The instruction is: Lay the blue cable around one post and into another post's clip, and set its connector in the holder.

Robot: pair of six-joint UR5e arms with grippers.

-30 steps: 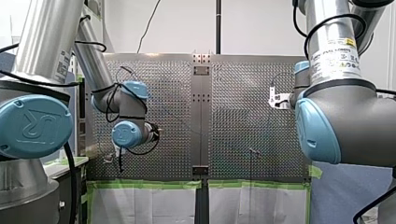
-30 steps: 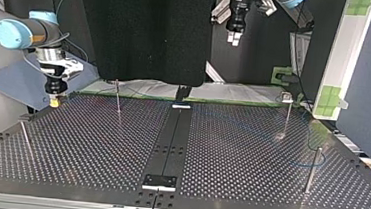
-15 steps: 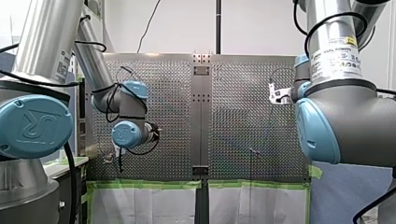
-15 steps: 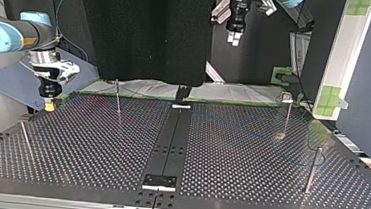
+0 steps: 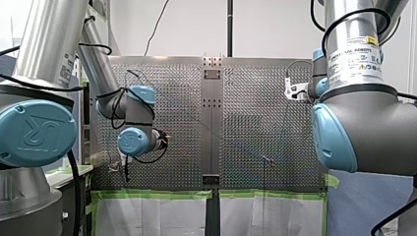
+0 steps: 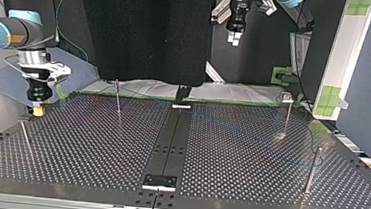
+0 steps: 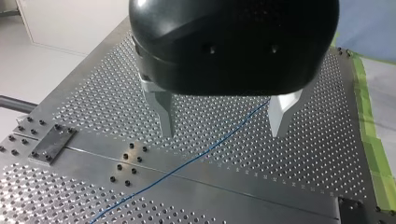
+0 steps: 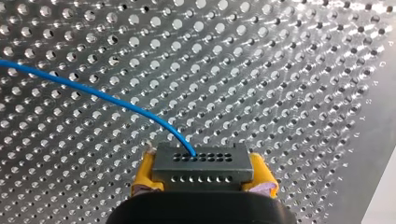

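Hovering low over the desk, which bears four posts, my right end effector clamps the connector of one blue cable; my left end effector hangs high, fingers apart.

My right tool clamps the connector, its lower half buried between the yellow pads; below the connector, the tool's body is cut off by the view's edge. Away from the connector, the blue cable runs out of the wrist view. Across the desk from the connector, the cable fades to a faint line; whether it rounds the post there, I cannot tell.
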